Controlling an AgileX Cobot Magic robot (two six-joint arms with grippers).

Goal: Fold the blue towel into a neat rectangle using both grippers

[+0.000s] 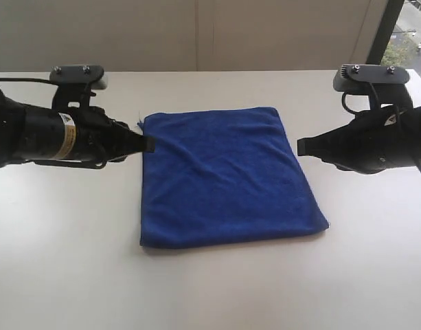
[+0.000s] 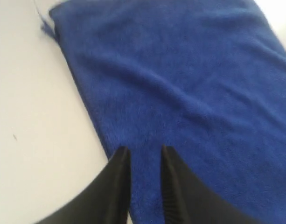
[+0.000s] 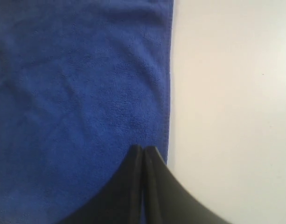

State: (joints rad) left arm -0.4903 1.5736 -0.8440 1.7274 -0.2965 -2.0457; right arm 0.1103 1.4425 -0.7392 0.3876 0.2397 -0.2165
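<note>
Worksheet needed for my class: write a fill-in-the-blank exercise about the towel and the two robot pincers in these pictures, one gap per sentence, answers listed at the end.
1. The towel on the white table is ____ in colour.
2. The left pincer has jaws that stand ____, with a gap between them.
3. The right pincer has jaws pressed ____, with no gap.
4. In the exterior view the towel lies ____ the two pincers.
Missing words: blue; open; shut; between.
</note>
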